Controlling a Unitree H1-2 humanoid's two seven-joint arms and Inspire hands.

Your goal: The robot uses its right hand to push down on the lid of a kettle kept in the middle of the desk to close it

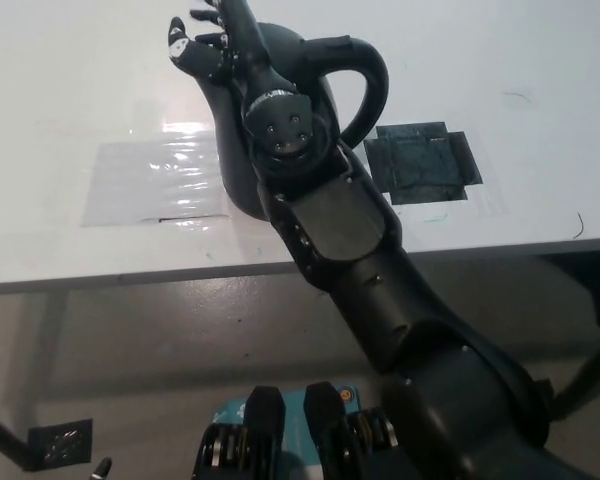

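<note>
A dark grey kettle [242,178] stands in the middle of the white desk [500,60], its curved handle [368,82] pointing right. My black right arm reaches from the bottom right across the kettle. The right hand [208,42] lies on the kettle's top, open, with its fingers spread toward the upper left. The arm and hand hide the lid, so I cannot tell how it sits. My left hand is out of the picture except for a fingertip at the bottom left.
A black taped square [420,165] lies on the desk right of the kettle. A glossy grey sheet [152,182] lies to its left. The desk's front edge [100,282] runs across the picture's middle, with floor below it.
</note>
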